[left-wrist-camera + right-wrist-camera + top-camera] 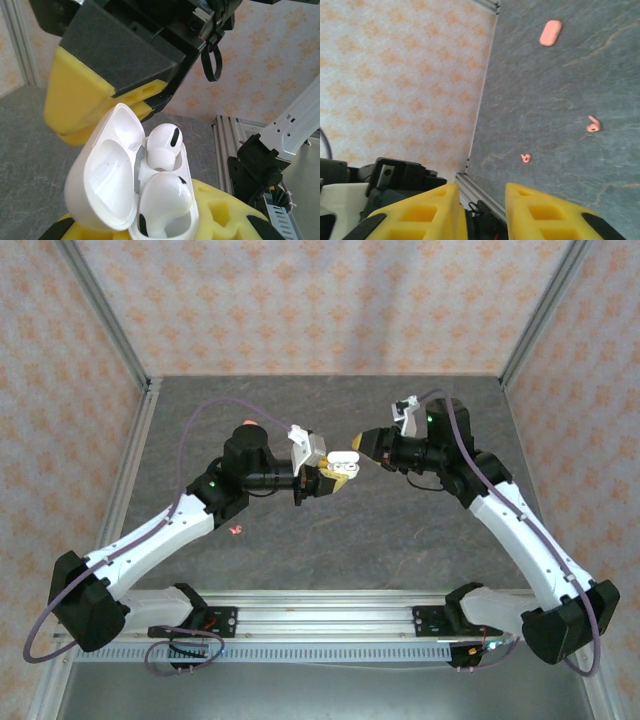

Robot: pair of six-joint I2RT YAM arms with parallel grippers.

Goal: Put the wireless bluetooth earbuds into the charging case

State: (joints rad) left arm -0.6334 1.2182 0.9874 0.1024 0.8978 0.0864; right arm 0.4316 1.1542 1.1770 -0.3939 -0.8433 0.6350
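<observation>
- Grey table (400, 540) is shut in at the back and both sides by patterned walls (300, 300) on metal posts. An aluminium rail (330, 605) runs along the near edge.
- Both arms meet above mid-table, lifted off the surface, with bare table below and in front of them.
- Left gripper (335, 480): jaws clamped on the base of the white charging case (125, 175), lid swung open.
- Two white earbuds sit in the case wells, upper white earbud (162, 145) and lower white earbud (165, 200). Cannot tell how deep they are seated.
- Right gripper (482, 210): jaws parted with a bare gap, holding nothing. One yellow finger (85, 100) hangs just behind the open lid, crowding it.
- Coral case (550, 32) lies shut on the table near the back wall.
- Two coral earbuds (593, 124) lie loose on the table, apart from each other and well apart from the coral case.
</observation>
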